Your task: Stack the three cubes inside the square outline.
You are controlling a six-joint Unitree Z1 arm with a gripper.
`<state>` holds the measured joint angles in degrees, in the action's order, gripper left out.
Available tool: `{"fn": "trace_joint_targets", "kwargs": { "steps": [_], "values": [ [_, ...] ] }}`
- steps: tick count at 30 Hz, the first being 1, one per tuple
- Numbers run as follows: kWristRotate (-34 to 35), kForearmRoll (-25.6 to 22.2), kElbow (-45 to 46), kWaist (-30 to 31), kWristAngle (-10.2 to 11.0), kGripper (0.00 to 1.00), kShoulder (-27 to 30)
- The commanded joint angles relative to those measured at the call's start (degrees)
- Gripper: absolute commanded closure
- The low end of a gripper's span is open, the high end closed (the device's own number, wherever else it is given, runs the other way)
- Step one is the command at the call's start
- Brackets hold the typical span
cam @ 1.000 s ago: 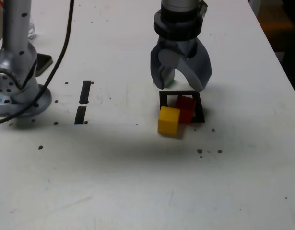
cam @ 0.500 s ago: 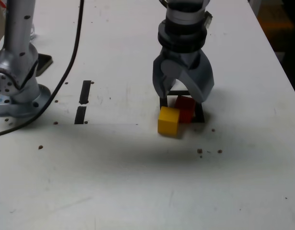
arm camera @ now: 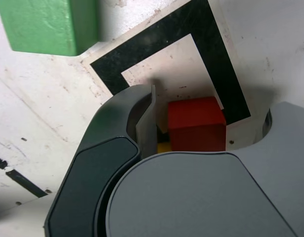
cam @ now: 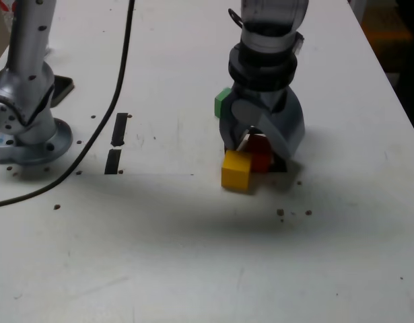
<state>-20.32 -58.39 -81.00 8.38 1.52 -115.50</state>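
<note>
- The hand point(cam: 262, 146) points down at the counter point(cam: 193, 249) with its jaws spread wide and nothing between them gripped; the red cube point(arm camera: 196, 123) sits in the gap, one dark finger point(arm camera: 142, 116) close beside it on the side where the yellow cube lies.
- The relation that matters: the red cube lies directly under the hand, between the jaws, so — as I judge it — the coming move is a short drop and a squeeze rather than any sideways travel.
- The yellow cube point(cam: 236, 169) is pressed against the red one on the exterior view's left, resting over the tape edge rather than squarely inside; in the wrist view only a thin sliver of it point(arm camera: 164, 146) shows beside the finger. The finger must slip between the two, and the gap looks tight.
- The cubes have no long axis; the red one's faces run roughly parallel to the jaws in the wrist view, though it seems slightly turned against the outline.
- The square outline point(arm camera: 211, 59) holds the red cube near one corner, partly over the black tape.
- The green cube point(cam: 222, 103) stands outside the outline, behind the hand — just beyond a corner of the tape.
- Hidden: the hand covers most of the outline in the exterior view; whether the fingertips touch the counter cannot be made out.
</note>
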Motion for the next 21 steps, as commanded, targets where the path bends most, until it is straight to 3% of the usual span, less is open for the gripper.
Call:
{"fn": "trace_joint_targets", "kwargs": {
  "steps": [1,14,21],
  "values": [
    [0.2,0.4,0.3,0.1,0.0,0.16,-0.4],
    [0.3,2.3,2.0,0.4,-0.4,0.12,-2.8],
    [0.4,2.5,2.2,1.2,-0.7,0.17,-3.4]
  ]
}}
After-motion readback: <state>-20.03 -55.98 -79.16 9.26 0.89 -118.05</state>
